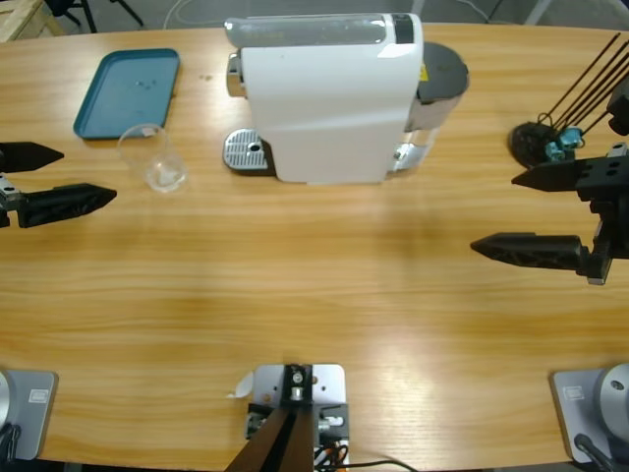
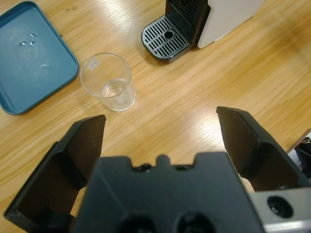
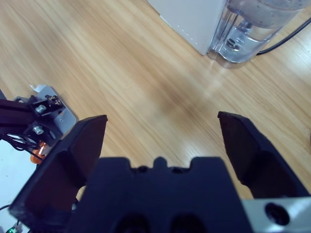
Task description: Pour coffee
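Left gripper (image 1: pixel 44 180) at the table's left edge, jaws spread wide, holding nothing. Glass (image 1: pixel 154 158) upright just ahead of it, beside the tray (image 1: pixel 128 90), short of the coffee machine's drip grate (image 1: pixel 246 151). Left arm clearly nearer. Right gripper (image 1: pixel 531 214) far right, wide open, empty.
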You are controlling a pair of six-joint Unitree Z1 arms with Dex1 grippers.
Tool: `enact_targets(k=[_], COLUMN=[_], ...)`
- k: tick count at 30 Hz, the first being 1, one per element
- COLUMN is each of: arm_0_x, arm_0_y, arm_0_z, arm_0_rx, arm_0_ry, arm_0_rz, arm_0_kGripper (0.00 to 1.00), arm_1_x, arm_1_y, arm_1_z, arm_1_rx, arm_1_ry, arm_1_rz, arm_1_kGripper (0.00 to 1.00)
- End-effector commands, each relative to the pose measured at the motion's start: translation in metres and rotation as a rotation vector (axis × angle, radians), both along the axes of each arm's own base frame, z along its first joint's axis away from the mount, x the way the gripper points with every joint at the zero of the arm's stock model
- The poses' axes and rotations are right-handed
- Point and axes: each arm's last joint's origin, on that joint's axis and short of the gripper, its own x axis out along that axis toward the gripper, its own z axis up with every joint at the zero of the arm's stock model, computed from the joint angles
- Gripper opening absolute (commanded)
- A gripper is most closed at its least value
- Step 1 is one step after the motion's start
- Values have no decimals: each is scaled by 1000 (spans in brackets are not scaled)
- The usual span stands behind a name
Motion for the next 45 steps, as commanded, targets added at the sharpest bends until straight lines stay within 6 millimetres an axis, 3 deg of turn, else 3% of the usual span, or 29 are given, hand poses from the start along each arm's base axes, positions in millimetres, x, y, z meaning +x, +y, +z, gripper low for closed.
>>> enact_targets(k=[1, 10, 12, 16, 19, 22, 25, 34, 45], arm_0_x=[-6, -4, -3, 7, 44, 90, 108, 146, 167], arm_0_y=[4, 0, -4, -19, -33, -29, -21, -44, -60], arm_0_z=[-9, -6, 10, 56, 74, 64, 56, 29, 5], arm_0_rx=[12, -9, -57, -284, -462, -645, -711, -814, -810], arm_0_ry=[4, 18, 32, 84, 253, 454, 548, 749, 804], arm_0_rz=[-11, -38, -55, -138, -171, -109, 27, 20, 82], arm_0_kGripper=[987, 977, 926, 944, 937, 845, 819, 766, 761], arm_1_x=[4, 7, 9, 10, 10, 9, 8, 5, 3], arm_1_y=[4, 6, 7, 8, 8, 7, 6, 4, 2], arm_1_z=[-18, -21, -23, -24, -24, -23, -23, -22, -21], arm_1_rx=[-44, -57, -61, -65, -65, -63, -61, -54, -48], arm_1_ry=[55, 75, 80, 85, 88, 85, 81, 66, 50], arm_1_rz=[-16, -24, -24, -24, -23, -22, -24, -27, -31], arm_1_kGripper=[1000, 990, 1000, 1000, 1000, 1000, 1000, 1000, 1000])
